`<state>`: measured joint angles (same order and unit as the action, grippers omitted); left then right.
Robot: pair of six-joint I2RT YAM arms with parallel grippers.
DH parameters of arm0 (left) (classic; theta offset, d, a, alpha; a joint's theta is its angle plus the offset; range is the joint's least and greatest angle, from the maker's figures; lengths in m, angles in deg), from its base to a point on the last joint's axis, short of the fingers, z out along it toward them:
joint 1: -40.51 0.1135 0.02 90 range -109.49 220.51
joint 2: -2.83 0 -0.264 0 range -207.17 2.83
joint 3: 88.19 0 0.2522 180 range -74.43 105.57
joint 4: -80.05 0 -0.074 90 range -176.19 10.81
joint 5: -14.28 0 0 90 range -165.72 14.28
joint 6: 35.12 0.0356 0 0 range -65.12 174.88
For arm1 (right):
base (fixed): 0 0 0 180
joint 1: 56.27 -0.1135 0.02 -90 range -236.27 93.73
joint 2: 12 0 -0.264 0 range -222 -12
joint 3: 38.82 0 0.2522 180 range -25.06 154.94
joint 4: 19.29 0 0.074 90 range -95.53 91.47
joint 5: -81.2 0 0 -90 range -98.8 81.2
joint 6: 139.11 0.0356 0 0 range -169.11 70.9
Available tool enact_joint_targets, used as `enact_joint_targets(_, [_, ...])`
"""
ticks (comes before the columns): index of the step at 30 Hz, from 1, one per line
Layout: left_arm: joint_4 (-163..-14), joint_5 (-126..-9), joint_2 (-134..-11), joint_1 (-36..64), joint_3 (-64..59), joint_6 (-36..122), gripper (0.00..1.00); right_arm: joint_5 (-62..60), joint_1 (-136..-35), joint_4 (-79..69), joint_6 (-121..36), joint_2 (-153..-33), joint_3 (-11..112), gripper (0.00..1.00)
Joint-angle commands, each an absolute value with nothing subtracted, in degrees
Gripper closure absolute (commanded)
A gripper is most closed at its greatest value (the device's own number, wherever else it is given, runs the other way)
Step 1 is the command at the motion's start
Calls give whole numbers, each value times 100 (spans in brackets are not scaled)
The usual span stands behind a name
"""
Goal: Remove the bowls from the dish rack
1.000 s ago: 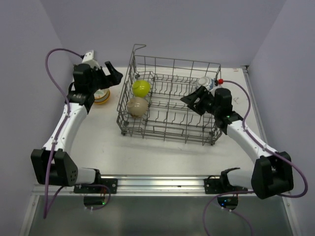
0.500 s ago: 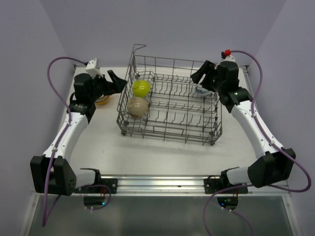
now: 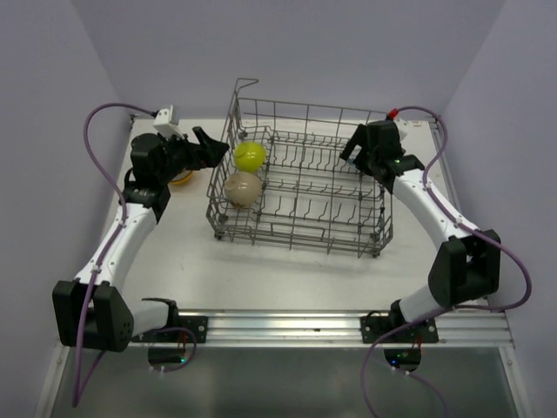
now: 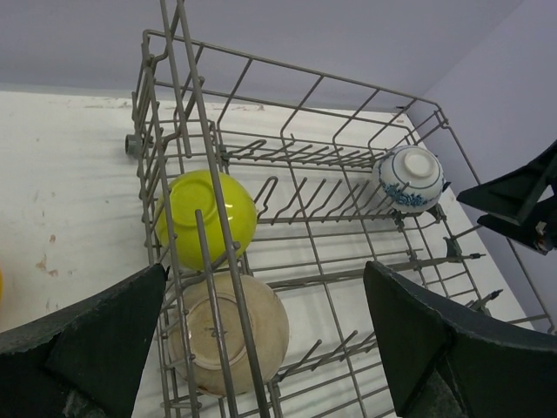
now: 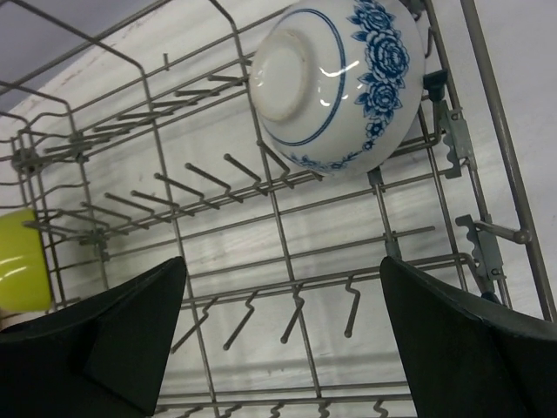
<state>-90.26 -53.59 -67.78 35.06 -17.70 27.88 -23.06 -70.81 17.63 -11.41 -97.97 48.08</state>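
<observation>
A white table point(image 3: 278, 279), scuffed in places, is enclosed by plain lavender walls point(image 3: 305, 52). The dish rack point(image 3: 300, 228) of grey wire is set at mid-table, with a raised wire loop point(image 3: 246, 84) at its far left corner.

An orange-yellow rim point(image 3: 181, 177) is glimpsed on the table left of the rack, mostly hidden behind the left arm point(image 3: 130, 226); it is probably a bowl. From above, the blue-patterned bowl point(image 5: 335, 83) is masked by the right gripper point(image 3: 352, 150). In the wrist views it is seen tipped on its side at the rack's far right corner, its foot ring shown.

A lime-yellow bowl point(image 3: 250, 156) and, just nearer, a beige bowl point(image 3: 243, 188) are propped on edge at the rack's left end, bases outward.

Both claws are spread wide and nothing is held. The left gripper point(image 3: 211, 150) is poised beside the rack's left wall, the right over its far right corner.
</observation>
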Motion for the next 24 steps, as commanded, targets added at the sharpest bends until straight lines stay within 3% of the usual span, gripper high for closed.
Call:
enact_joint_targets(1, [-9410,-5305,-6731,3410,-1827,2764,0,-2849,-7059,1512,-666,-10050,4806,1])
enact_joint_targets(24, [-9111,-5559,-6889,3129,-1721,2992,0,-4202,-7059,713,977,-11245,4736,1])
